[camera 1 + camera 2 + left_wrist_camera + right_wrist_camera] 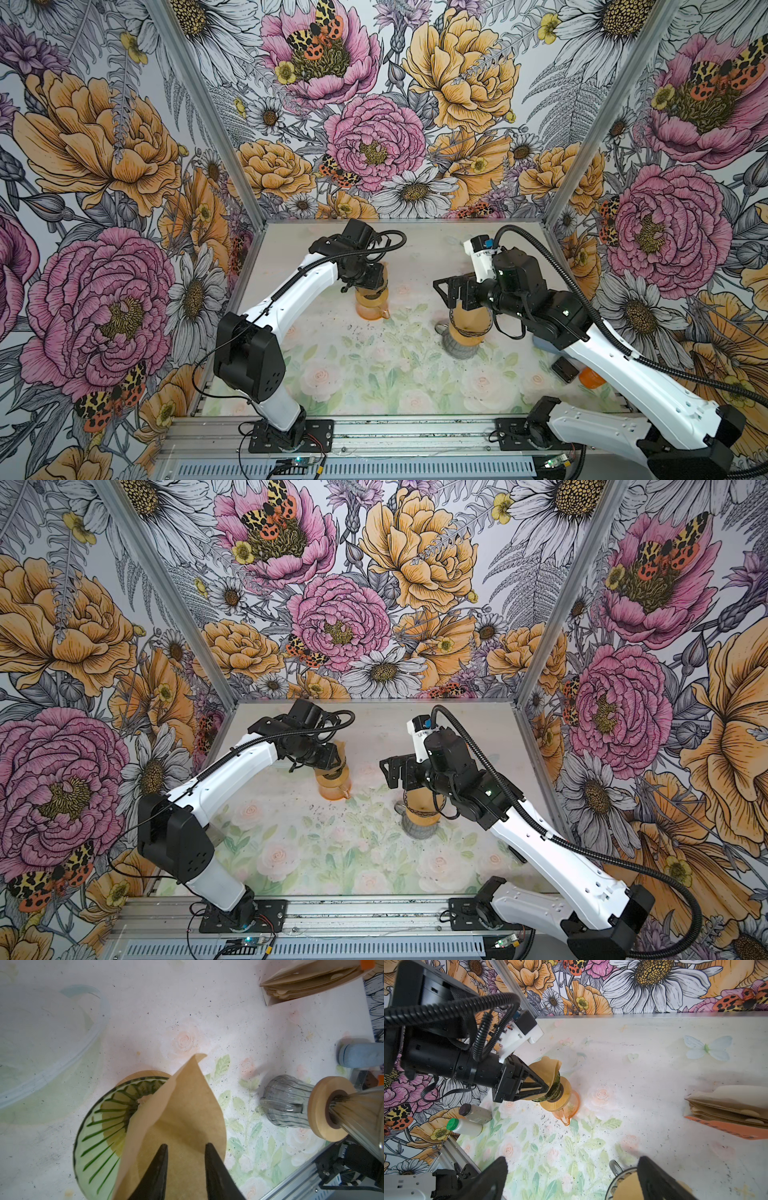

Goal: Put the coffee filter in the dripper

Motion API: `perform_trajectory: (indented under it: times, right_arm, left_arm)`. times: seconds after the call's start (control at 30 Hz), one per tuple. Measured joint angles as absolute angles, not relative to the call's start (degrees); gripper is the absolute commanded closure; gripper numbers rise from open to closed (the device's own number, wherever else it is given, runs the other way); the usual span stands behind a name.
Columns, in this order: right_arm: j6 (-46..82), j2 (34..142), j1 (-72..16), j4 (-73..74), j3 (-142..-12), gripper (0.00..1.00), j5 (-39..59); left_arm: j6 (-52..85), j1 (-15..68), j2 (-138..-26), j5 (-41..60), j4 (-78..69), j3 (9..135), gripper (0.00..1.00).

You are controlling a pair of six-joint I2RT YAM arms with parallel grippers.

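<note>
Coffee filter (187,1095) sits lopsided in the green dripper (93,1126), so it may spring out. The left gripper (186,1145) is not pinching it; the right gripper (572,1157) gapes open.

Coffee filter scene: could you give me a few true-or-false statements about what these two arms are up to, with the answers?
1. The left gripper has its fingers apart by a brown coffee filter at the green dripper. True.
2. The right gripper is clamped shut. False: its jaws stand wide open, above a second dripper that already has paper in it.
3. The green dripper sits on a blue carafe. False: the carafe under it is orange.
4. A box of spare filters sits on the table. True.
</note>
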State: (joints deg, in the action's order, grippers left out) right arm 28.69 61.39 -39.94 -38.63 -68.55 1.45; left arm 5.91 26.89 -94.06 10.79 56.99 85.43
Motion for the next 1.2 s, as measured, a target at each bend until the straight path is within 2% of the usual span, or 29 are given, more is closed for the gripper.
perform_trajectory:
  times: [0.67,1.2]
  right_arm:
    - [28.9,61.4,-39.9,-37.4,-67.6,0.05,1.7]
    - [28.9,61.8,-39.9,-37.4,-67.6,0.07,2.4]
  left_arm:
    - [5.8,28.1,-95.7,7.9,58.7,85.6,0.67]
    - [6.1,29.1,-96.5,7.0,58.7,85.6,0.62]
